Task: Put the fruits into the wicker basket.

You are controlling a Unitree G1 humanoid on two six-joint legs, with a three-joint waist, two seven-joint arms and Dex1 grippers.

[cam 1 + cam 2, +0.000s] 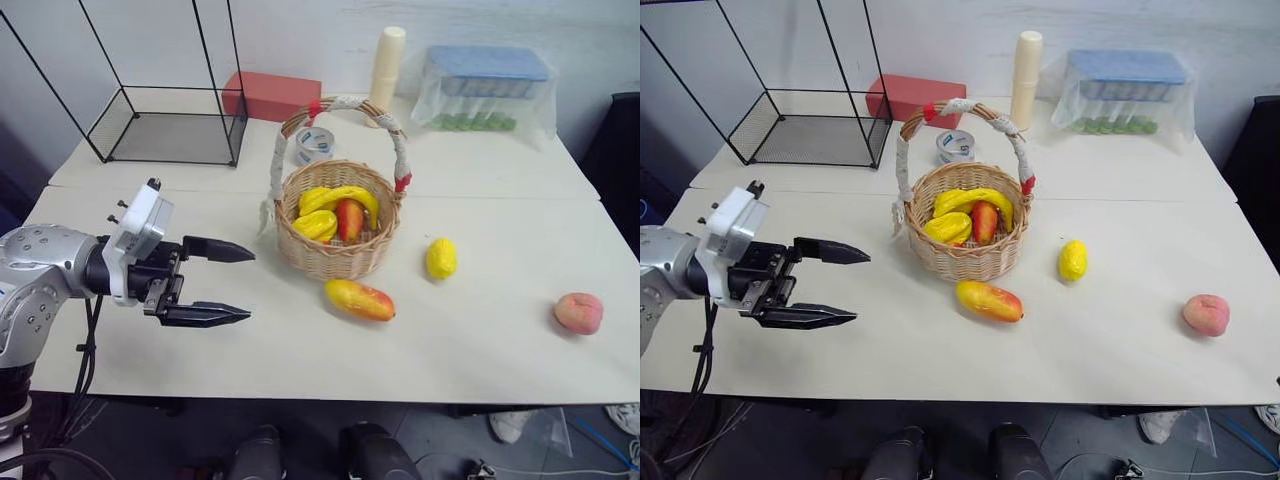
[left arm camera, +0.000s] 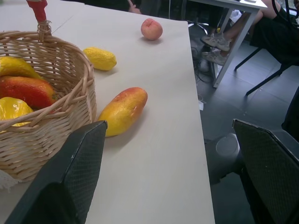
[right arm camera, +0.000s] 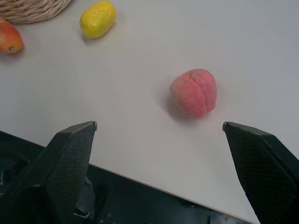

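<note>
Three fruits loose on the table, both grippers empty and spread wide.

Head views: I see the basket (image 1: 338,235) mid-table, already holding some fruit; the mango (image 1: 359,299) lies just in front of it, the lemon (image 1: 441,258) to its right, the peach (image 1: 578,312) well apart near the right edge. My left gripper (image 1: 215,283) hovers left of the basket, jaws released. Left wrist: the mango lies close to the wicker wall; a careless approach could snag the rim. Right wrist: my right gripper (image 3: 163,154) faces the peach, jaws released; round, it may roll off if nudged.
</note>
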